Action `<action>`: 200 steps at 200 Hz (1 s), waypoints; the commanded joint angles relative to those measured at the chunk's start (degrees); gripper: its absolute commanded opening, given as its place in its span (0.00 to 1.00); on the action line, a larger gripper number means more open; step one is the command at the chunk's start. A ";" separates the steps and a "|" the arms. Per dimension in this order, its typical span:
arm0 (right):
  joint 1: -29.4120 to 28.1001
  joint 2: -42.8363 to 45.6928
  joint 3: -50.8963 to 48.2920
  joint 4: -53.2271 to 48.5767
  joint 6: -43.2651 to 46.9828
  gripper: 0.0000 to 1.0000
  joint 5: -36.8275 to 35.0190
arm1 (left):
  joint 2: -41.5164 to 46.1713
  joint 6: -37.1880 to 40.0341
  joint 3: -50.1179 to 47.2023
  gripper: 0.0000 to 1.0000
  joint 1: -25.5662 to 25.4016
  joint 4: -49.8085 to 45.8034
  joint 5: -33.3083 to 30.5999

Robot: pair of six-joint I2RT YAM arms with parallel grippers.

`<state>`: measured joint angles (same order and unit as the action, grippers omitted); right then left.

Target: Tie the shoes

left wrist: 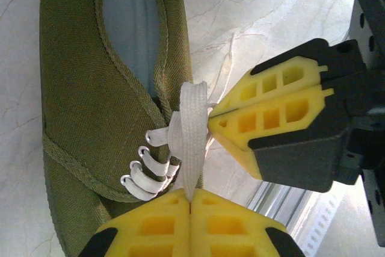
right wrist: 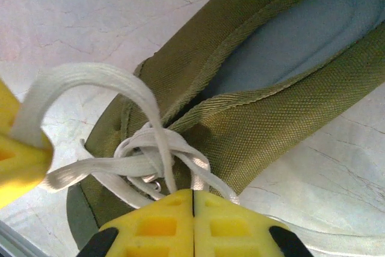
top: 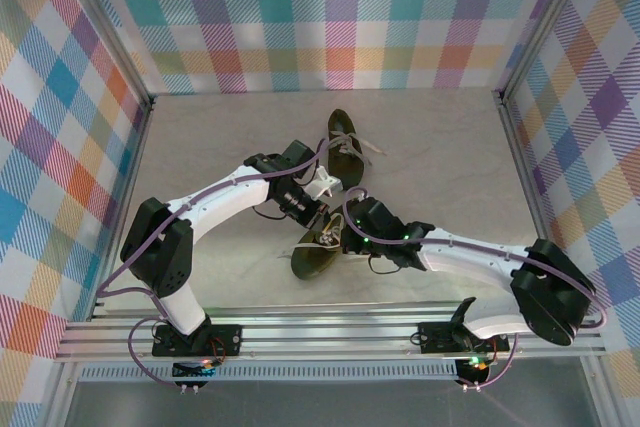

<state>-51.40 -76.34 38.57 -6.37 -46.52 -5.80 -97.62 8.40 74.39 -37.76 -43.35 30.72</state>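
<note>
The near shoe [top: 318, 252] lies around the middle of the bench [top: 450, 167], a little toward its front edge. The far shoe [top: 342, 142] sits just beyond it toward the back edge, with its laces trailing loose beside it. Both arms meet over the near shoe.

In the left wrist view the left fingers [left wrist: 156, 224] are pressed together, clamped on a flat cream lace [left wrist: 191, 154] that runs to them from the crossing above the eyelet rows [left wrist: 144, 179]. The right fingers [left wrist: 271, 112] come in from the side, also together, their tips nipping the lace beside the shoe's opening. The right wrist view shows them pinching a strand just off a loose knot [right wrist: 153, 154], while the other strand arches up and away toward the left arm.

Each arm seems to hold its own strand close to the knot but the lace arches slack between the knot and the left fingers. This looks like the middle of the tie on this shoe, with no bow formed. Nothing pins the shoe down, so a hard pull could drag it across the bench, or a flat lace could slip out of its pinch.
</note>
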 commanded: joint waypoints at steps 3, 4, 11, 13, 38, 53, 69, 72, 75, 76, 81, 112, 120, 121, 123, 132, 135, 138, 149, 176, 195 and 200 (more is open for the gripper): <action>0.24 -1.42 0.22 1.40 -1.71 0.09 -0.80 | 2.09 0.91 -0.21 0.00 -0.44 -1.38 0.17; 0.24 -1.48 0.25 1.42 -1.72 0.09 -0.79 | 2.09 0.91 -0.21 0.00 -0.41 -1.38 0.15; 0.33 -1.78 0.25 1.94 -1.71 0.10 -0.55 | 2.14 0.91 -0.23 0.00 -0.36 -1.38 0.22; 0.33 -1.93 0.27 2.03 -1.73 0.10 -0.53 | 2.17 0.91 -0.30 0.00 -0.38 -1.38 0.22; 0.59 -3.00 0.26 3.92 -1.62 0.16 0.51 | 2.35 0.91 -0.51 0.00 -0.41 -1.30 0.22; 0.73 -3.46 0.10 5.38 -1.47 0.18 1.17 | 2.44 0.90 -0.58 0.00 -0.46 -1.29 0.24; 0.86 -3.94 -0.03 6.60 -1.46 0.22 1.97 | 2.35 0.91 -0.57 0.00 -0.40 -1.38 0.22; 0.86 -4.06 -0.03 6.70 -1.53 0.22 2.06 | 2.38 0.91 -0.56 0.00 -0.43 -1.38 0.22; 0.86 -4.19 -0.03 6.75 -1.55 0.22 2.15 | 2.38 0.89 -0.60 0.00 -0.45 -1.34 0.22; 0.86 -4.23 -0.05 6.78 -1.55 0.23 2.17 | 2.36 0.90 -0.58 0.00 -0.46 -1.32 0.22; 0.94 -4.46 0.00 6.89 -1.54 0.23 2.26 | 2.36 0.91 -0.61 0.00 -0.44 -1.30 0.22; 1.12 -4.53 -0.45 7.62 -1.83 0.23 2.36 | 2.27 1.00 -0.45 0.00 -0.39 -1.47 0.22; 1.10 -4.35 -0.64 7.91 -1.58 0.23 2.46 | 2.26 1.00 -0.43 0.00 -0.37 -1.38 0.35; 1.11 -4.35 -0.62 7.98 -1.52 0.23 2.46 | 2.26 1.00 -0.41 0.00 -0.38 -1.38 0.37; 1.12 -4.30 -0.65 8.07 -1.55 0.23 2.46 | 2.28 0.96 -0.39 0.00 -0.38 -1.38 0.39; 1.12 -4.28 -0.62 8.43 -1.40 0.23 2.55 | 2.23 0.98 -0.32 0.00 -0.42 -1.32 0.39; 1.12 -4.33 -0.66 8.52 -1.31 0.23 2.66 | 2.23 1.00 -0.35 0.00 -0.41 -1.38 0.39; 1.12 -4.50 -0.53 8.80 -1.17 0.23 2.83 | 2.15 1.00 -0.30 0.00 -0.40 -1.38 0.39; 1.12 -4.93 -0.36 9.41 -0.70 0.23 3.62 | 2.03 1.00 -0.28 0.00 -0.40 -1.47 0.39; 1.12 -5.35 -0.10 8.88 -0.80 0.22 3.13 | 1.93 1.00 -0.27 0.00 -0.43 -1.38 0.22; 1.12 -2.85 -1.44 8.44 -0.85 0.19 1.13 | 2.04 1.00 -0.27 0.00 -0.39 -1.45 0.04; 1.12 -2.05 -1.73 8.39 -0.64 0.19 0.83 | 2.00 0.99 -0.30 0.00 -0.39 -1.43 0.04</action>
<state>-50.59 -81.14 38.48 0.97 -47.57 -3.40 -97.25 8.58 74.39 -37.76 -43.35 30.72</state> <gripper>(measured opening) 0.198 0.053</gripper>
